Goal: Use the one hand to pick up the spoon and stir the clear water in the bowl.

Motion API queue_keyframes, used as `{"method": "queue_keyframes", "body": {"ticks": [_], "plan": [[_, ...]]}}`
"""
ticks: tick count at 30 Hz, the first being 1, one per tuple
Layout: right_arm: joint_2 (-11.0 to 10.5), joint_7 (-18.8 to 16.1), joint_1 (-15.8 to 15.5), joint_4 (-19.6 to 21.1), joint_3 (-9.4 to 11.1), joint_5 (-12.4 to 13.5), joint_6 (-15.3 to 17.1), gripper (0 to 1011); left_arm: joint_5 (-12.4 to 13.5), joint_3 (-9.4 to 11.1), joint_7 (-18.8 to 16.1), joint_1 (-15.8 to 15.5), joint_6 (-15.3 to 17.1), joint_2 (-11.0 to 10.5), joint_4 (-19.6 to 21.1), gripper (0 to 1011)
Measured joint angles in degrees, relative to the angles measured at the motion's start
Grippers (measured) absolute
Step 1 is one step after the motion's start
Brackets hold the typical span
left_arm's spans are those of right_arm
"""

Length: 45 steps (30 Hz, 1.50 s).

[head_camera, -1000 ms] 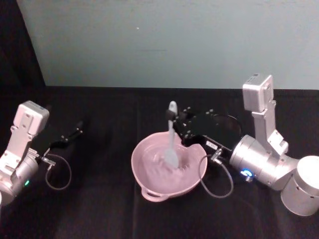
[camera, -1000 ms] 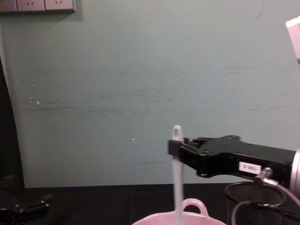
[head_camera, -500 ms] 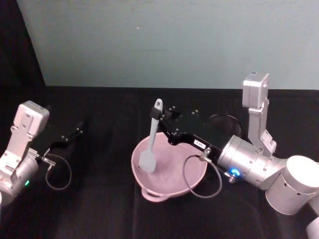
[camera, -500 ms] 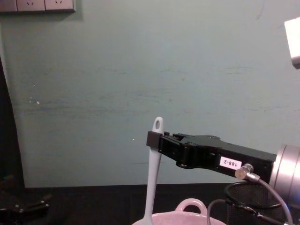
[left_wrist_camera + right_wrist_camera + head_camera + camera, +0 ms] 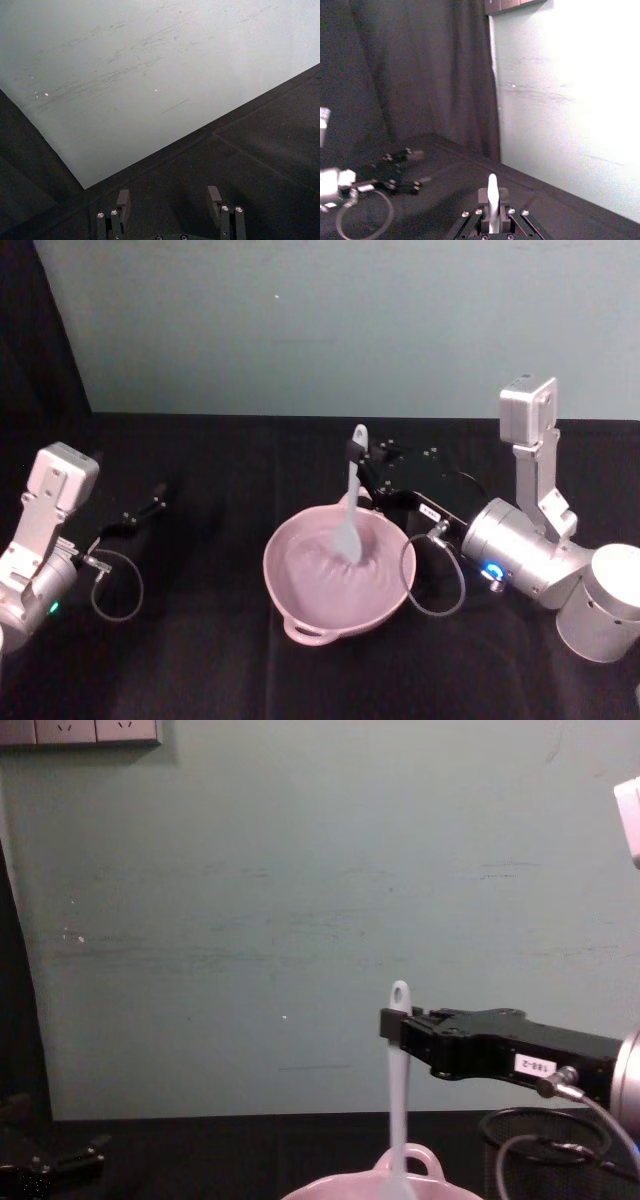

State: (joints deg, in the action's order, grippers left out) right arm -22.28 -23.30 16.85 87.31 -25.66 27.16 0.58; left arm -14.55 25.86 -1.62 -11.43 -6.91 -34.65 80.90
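Since half a second ago the right gripper (image 5: 355, 451) has swung back toward the robot's right, carrying the spoon (image 5: 348, 534) a short way to about the bowl's middle. Its jaws are clenched on the handle just below the hole at the top end, as the right wrist view shows, with the white stem standing up between them. The spoon hangs nearly upright, tilted a little. Its flat head is down inside the bowl (image 5: 277, 580) and seems to be dipped in the water (image 5: 320, 578), though I cannot tell whether it touches the bottom. The bowl sits mid-desk with its loop handle toward the robot. A mesh cup (image 5: 545, 1140) stands just behind and right of it, close under the right forearm. The left gripper (image 5: 168, 200) stays parked well off to the left above the desk (image 5: 200, 660), jaws released and holding nothing.

Pick-up is done and the stirring step is in hand. I judge the next move to be another sweep round the bowl: keep the head submerged, hold the grip firm, stay inside the rim, and keep the forearm from nudging the cup.
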Motion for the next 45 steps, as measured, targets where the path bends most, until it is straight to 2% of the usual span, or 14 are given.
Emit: {"method": "queue_keyframes", "body": {"ticks": [2, 3, 4, 7, 12, 16, 21, 25, 32, 38, 42, 45], "plan": [[-0.79, 1.49, -0.51, 1.40, 0.08, -2.23, 0.12, 123, 0.00, 0.00, 0.00, 0.00, 0.00, 0.00, 0.00, 1005], [-0.79, 1.49, -0.51, 1.40, 0.08, -2.23, 0.12, 122, 0.00, 0.00, 0.00, 0.00, 0.00, 0.00, 0.00, 1005], [-1.24, 2.14, -0.86, 2.21, 0.11, -3.55, 0.36, 123, 0.00, 0.00, 0.00, 0.00, 0.00, 0.00, 0.00, 1005], [-1.83, 2.82, -1.51, 3.72, 0.07, -5.37, 0.83, 123, 0.00, 0.00, 0.00, 0.00, 0.00, 0.00, 0.00, 1005], [-2.44, 2.81, -2.17, 5.75, -0.62, -7.69, 1.63, 123, 0.00, 0.00, 0.00, 0.00, 0.00, 0.00, 0.00, 1005], [-2.06, 1.08, -2.31, 6.54, -1.52, -8.52, 2.01, 122, 0.00, 0.00, 0.00, 0.00, 0.00, 0.00, 0.00, 1005], [-0.63, -1.43, -2.00, 6.25, -2.24, -7.83, 1.73, 123, 0.00, 0.00, 0.00, 0.00, 0.00, 0.00, 0.00, 1005], [1.04, -3.33, -1.44, 4.53, -2.39, -5.61, 0.93, 123, 0.00, 0.00, 0.00, 0.00, 0.00, 0.00, 0.00, 1005], [3.06, -4.21, -0.33, 1.05, -1.63, -2.45, -0.12, 122, 0.00, 0.00, 0.00, 0.00, 0.00, 0.00, 0.00, 1005], [3.97, -3.26, 0.03, -1.70, 0.42, 0.29, -0.45, 122, 0.00, 0.00, 0.00, 0.00, 0.00, 0.00, 0.00, 1005], [3.73, -1.80, -0.31, -1.80, 1.49, 0.58, -0.43, 123, 0.00, 0.00, 0.00, 0.00, 0.00, 0.00, 0.00, 1005], [2.70, -0.09, -1.09, -0.60, 2.56, -0.02, -0.34, 123, 0.00, 0.00, 0.00, 0.00, 0.00, 0.00, 0.00, 1005]]}}
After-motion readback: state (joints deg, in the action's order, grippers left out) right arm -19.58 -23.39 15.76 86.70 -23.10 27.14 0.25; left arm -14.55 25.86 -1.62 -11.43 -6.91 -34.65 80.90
